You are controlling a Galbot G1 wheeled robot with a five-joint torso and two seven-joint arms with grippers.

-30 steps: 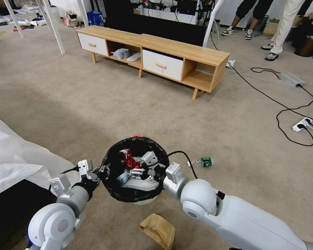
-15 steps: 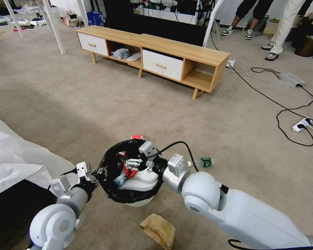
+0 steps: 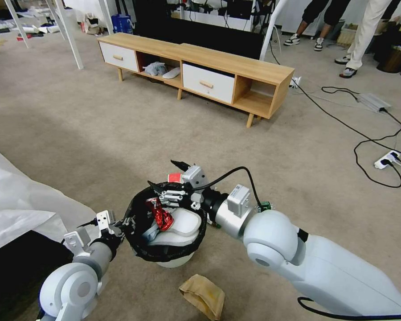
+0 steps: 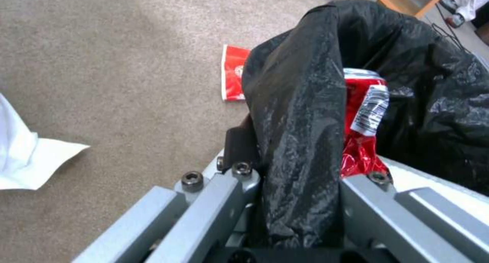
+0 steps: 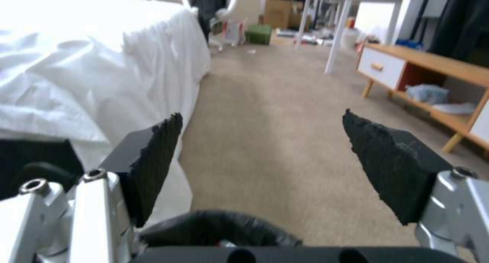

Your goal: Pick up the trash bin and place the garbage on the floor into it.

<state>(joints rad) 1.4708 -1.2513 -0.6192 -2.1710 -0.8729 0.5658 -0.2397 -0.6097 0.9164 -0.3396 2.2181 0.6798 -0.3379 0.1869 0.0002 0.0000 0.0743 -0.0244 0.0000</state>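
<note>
The left claw is clamped on the rim of the trash bin, held low in front of the robot. The right claw is wide apart, holding nothing, above the bin's far edge. A red can lies inside. A brown bag is on the floor.

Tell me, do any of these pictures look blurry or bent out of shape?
Head view: sharp, but wide-angle, so the wooden cabinet leans and bows. Left wrist view: glare on the black bag of the trash bin gripped by the left gripper. Right wrist view: room soft, white sheet washed out beyond the open right gripper.
</note>
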